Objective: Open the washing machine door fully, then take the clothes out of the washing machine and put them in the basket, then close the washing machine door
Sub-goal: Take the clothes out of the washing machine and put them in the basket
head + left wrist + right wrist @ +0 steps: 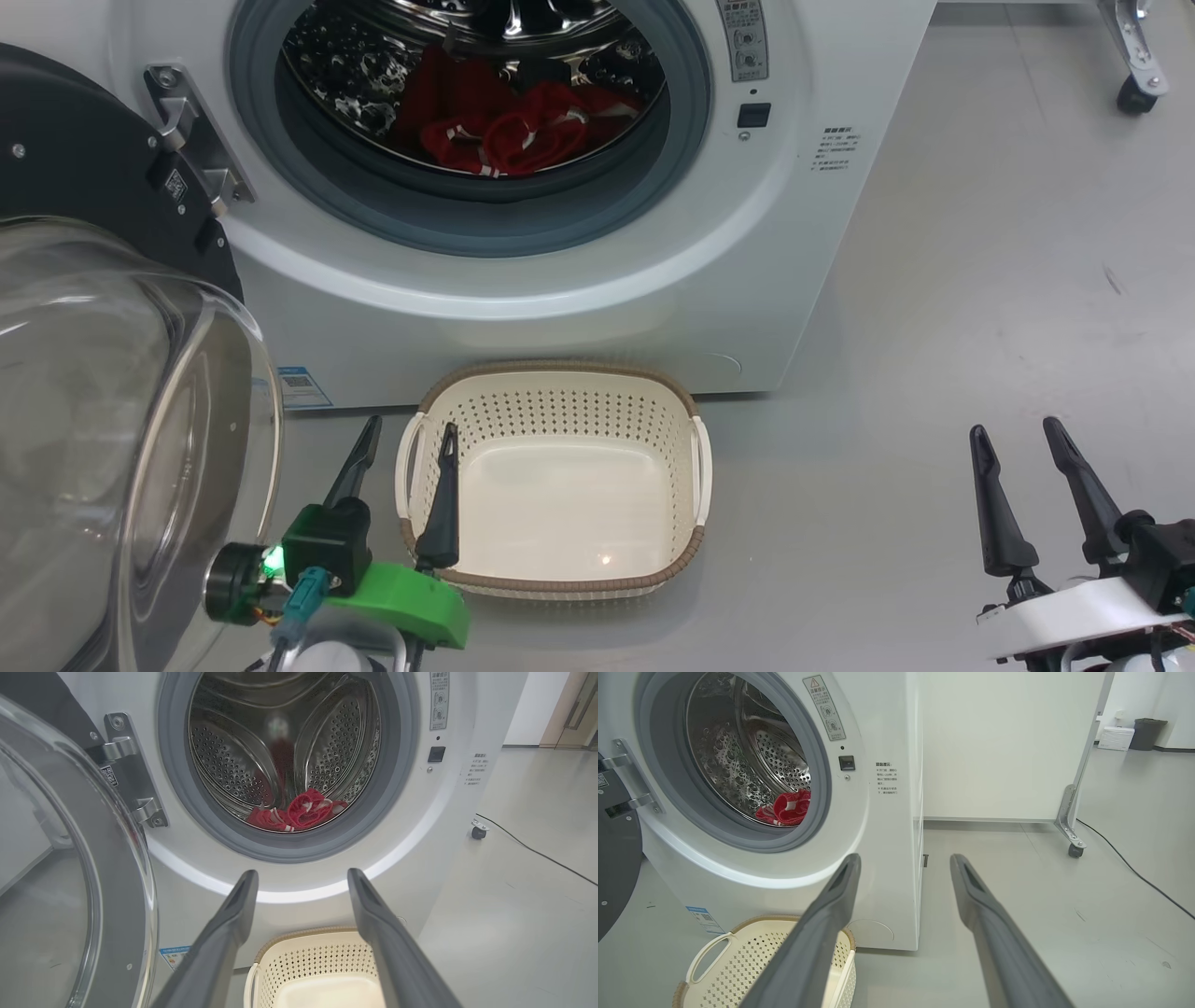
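The left claw and right claw gape wide (fingers forward).

clothes in drum, basket below — gripper spread

My head view crops the washing machine door at the left edge; the warning label print is unreadably small.

Head looks down on washing machine, basket; wrists low, near, facing both.
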Controlling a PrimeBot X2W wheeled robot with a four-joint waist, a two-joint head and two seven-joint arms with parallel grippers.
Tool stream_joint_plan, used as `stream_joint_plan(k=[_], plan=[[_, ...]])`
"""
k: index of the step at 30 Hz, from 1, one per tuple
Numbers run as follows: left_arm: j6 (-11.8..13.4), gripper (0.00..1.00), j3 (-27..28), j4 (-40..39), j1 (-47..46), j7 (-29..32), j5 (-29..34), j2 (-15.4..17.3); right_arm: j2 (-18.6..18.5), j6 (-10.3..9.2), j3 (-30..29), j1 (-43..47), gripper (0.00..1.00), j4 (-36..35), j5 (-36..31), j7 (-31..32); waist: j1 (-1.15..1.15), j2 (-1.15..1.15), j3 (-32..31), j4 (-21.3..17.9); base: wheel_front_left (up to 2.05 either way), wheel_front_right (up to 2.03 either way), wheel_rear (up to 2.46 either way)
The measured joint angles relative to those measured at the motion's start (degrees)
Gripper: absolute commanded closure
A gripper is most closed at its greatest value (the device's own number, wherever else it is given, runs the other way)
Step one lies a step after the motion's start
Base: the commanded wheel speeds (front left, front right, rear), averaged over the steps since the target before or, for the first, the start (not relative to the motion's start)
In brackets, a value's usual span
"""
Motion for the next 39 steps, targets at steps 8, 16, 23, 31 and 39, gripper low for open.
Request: stream_joint_plan(k=[8, 16, 23, 31, 39], plan=[[0.0, 0.0, -3.1, 1.5, -5.0, 1.2, -3.0, 0.0, -0.9, 0.0, 0.7, -1.2, 0.0, -1.4, 0.2, 0.0, 0.0, 0.0, 3.0, -0.3, 0.0, 0.0, 0.0], [0.0, 0.0, -3.5, 4.9, -11.9, 4.1, -5.6, 0.0, -2.3, 0.0, 2.3, -3.9, 0.0, -2.9, 2.0, 0.0, 0.0, 0.0, 7.4, -1.5, 0.0, 0.0, 0.0], [0.0, 0.0, -4.8, 8.1, -21.2, 8.6, -6.3, -0.2, -3.0, 0.0, 3.4, -6.8, 0.0, -3.4, 3.6, 0.0, 0.0, 0.0, 12.3, -3.1, 0.0, 0.0, 0.0], [0.0, 0.0, -3.6, 12.5, -32.4, 14.5, -6.3, -0.4, -3.1, 0.0, 4.8, -11.5, 0.0, -3.5, 5.9, 0.0, 0.0, 0.0, 17.8, -5.9, 0.0, 0.0, 0.0], [0.0, 0.0, -0.6, 18.1, -43.3, 22.3, -6.2, -0.1, -2.3, 0.0, 6.4, -14.9, 0.0, -2.4, 7.6, 0.0, 0.0, 0.0, 21.8, -10.0, 0.0, 0.0, 0.0]])
